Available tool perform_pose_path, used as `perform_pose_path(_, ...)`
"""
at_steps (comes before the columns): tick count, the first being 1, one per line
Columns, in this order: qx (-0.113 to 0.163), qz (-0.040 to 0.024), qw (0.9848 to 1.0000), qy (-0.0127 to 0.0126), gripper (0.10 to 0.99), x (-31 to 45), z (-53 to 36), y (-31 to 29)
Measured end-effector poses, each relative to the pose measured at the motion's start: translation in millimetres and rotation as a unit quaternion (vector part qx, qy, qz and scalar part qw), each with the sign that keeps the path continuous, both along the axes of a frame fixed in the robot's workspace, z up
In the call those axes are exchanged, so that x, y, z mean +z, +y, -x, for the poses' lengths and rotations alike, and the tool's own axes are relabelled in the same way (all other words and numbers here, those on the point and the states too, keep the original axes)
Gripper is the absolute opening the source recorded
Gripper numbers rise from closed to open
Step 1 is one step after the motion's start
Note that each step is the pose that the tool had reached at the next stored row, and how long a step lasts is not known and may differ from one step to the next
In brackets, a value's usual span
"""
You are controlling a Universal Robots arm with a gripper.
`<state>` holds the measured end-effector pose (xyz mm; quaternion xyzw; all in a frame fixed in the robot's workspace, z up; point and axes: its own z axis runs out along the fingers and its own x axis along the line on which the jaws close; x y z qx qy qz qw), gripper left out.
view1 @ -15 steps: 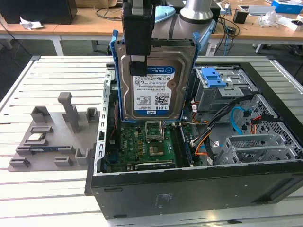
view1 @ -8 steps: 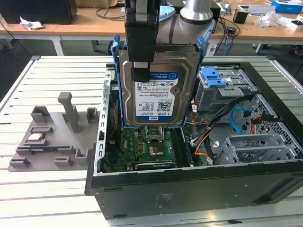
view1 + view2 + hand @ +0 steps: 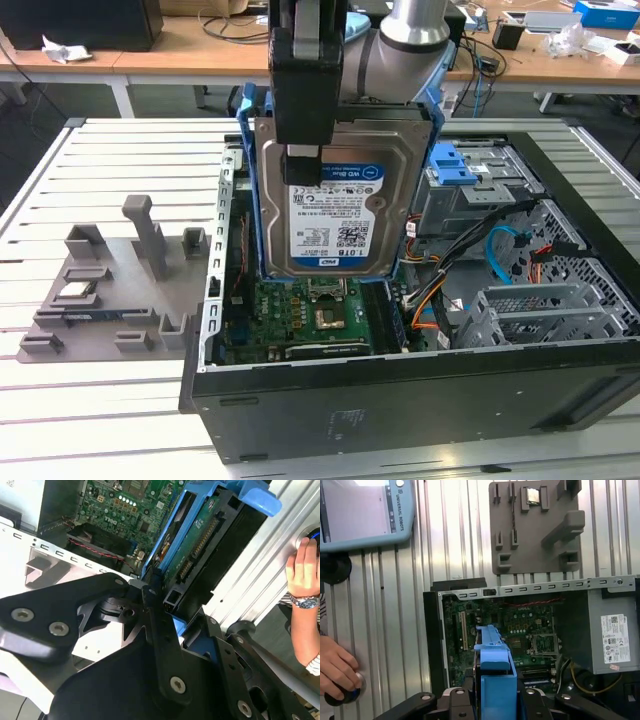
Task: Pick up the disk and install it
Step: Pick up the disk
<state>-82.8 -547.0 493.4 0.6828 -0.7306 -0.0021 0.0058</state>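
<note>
Case: open, held motherboard.
Claw: clamped on upright disk above it.
Nearby: grey fixture plate, a hand.

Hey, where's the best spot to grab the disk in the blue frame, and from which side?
By its top end, from above, pinching the two flat faces, as the gripper does now. The disk hangs upright over the open computer case, and the blue frame wraps its side edges, leaving the faces free.
</note>
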Motion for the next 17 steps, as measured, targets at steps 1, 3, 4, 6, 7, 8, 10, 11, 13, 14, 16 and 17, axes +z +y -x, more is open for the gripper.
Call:
perform_pose_path(1,0.0,0.0,1.0,0.0,0.369,0.0,-0.3,-1.5)
perform_pose_path(3,0.0,0.0,1.0,0.0,0.369,0.0,-0.8,-4.0)
perform_pose_path(4,0.0,0.0,1.0,0.0,0.369,-0.1,-1.0,-5.1)
perform_pose_path(6,0.0,0.0,1.0,0.0,0.369,-0.1,-1.4,-7.3)
perform_pose_path(7,0.0,0.0,1.0,0.0,0.369,0.0,-1.6,-8.3)
perform_pose_path(8,0.0,0.0,1.0,0.0,0.369,0.0,-1.8,-9.6)
perform_pose_path(10,0.0,0.0,1.0,0.0,0.369,-0.1,-2.3,-12.6)
perform_pose_path(11,0.0,0.0,1.0,0.0,0.369,-0.1,-2.6,-14.4)
perform_pose_path(13,0.0,0.0,1.0,0.0,0.369,-0.1,-3.0,-16.2)
perform_pose_path(14,0.0,0.0,1.0,0.0,0.369,-0.1,-3.1,-17.3)
perform_pose_path(16,0.0,-0.0001,1.0,0.0,0.369,-0.2,-3.4,-19.9)
perform_pose_path(17,0.0,0.0,1.0,0.0,0.369,-0.2,-3.5,-21.2)
